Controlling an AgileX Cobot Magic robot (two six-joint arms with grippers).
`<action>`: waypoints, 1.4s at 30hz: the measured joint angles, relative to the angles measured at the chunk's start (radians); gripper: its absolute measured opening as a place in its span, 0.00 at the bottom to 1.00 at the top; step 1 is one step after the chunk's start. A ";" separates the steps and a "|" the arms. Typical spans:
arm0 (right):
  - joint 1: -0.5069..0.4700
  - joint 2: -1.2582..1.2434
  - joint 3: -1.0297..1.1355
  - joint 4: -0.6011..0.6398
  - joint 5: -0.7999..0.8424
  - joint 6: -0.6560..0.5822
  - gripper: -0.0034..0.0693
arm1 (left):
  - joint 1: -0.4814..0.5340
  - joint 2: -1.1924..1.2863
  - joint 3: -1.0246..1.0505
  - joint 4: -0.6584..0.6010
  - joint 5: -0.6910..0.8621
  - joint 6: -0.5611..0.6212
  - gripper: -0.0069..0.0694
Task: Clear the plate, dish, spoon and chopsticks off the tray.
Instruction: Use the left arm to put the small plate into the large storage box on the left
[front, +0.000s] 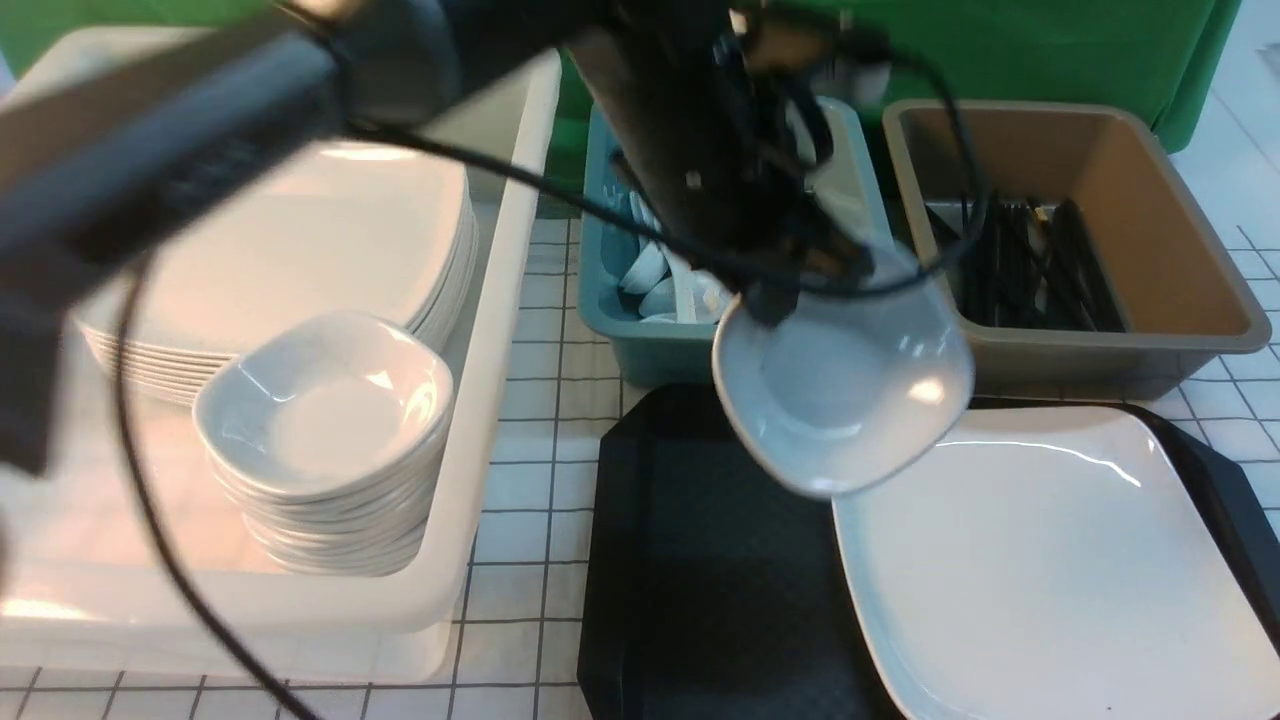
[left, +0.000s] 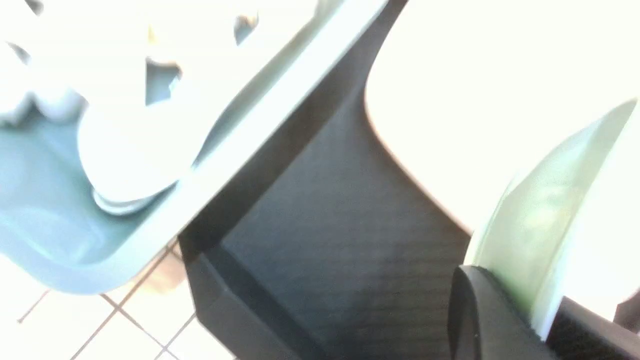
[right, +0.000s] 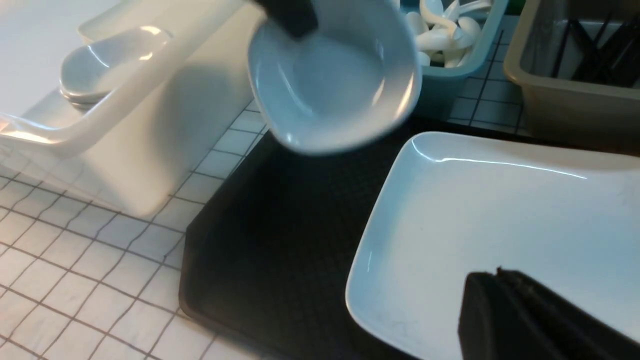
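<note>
White dish (front: 845, 400) hangs off the tray (front: 700, 520), pinched at its rim by my left gripper (front: 775, 295).

I've got that claw clamped on the dish's far rim, and the dish hangs clear above the tray's far edge, near the far-left corner of the plate (front: 1050, 550), which lies on the tray's right side. It's tilted, with the gripped rim highest, the hollow facing me and the free rim drooping. It's rounded-square, so there's no real long axis. My right gripper (right: 495, 280) sits pressed together and empty over the plate. Best handling, I reckon, is to clear the white tub (front: 500, 330) wall with height to spare, level the dish, then lower it squarely onto the stack of dishes (front: 325, 400).
</note>
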 joint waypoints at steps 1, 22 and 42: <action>0.000 0.000 0.000 0.000 0.000 -0.002 0.11 | 0.003 -0.058 -0.001 0.001 0.002 -0.005 0.10; 0.000 0.000 0.000 0.000 -0.003 -0.003 0.12 | 0.648 -0.606 0.751 0.027 -0.162 -0.331 0.10; 0.000 0.002 0.000 0.000 0.002 -0.007 0.16 | 0.763 -0.488 0.939 -0.205 -0.324 -0.321 0.40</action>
